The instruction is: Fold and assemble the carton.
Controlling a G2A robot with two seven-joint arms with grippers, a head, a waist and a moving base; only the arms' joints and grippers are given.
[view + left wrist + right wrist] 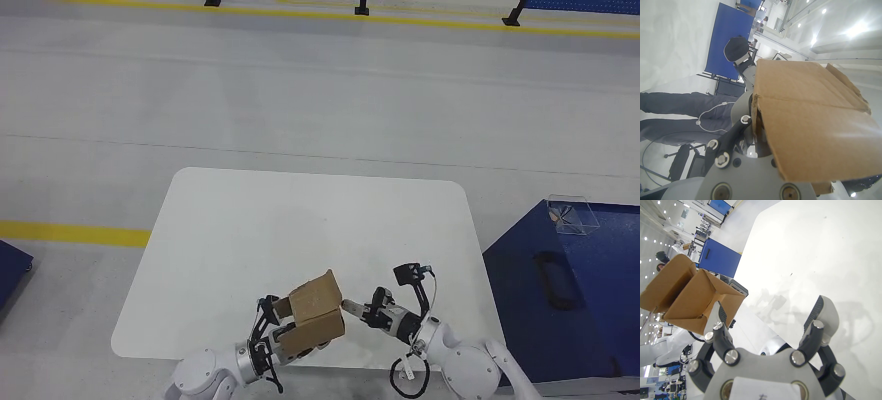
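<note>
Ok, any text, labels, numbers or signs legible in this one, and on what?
No text can be read in any view.
carton: plain brown faces, no print showing.
white label on the right wrist mount: one small dark mark, cut off at the edge, too blurred to read.

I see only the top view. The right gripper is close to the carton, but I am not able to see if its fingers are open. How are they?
Observer: Wide open. In the right wrist view the right gripper has one finger at the open end of the carton, and the other is apart from it, above the table.
Operator: Is this end closed already?
Observer: No. Its flaps are bent, but one can look inside.
Operator: Does the carton lie on the table?
Observer: No. The left gripper holds it up in the air.
</note>
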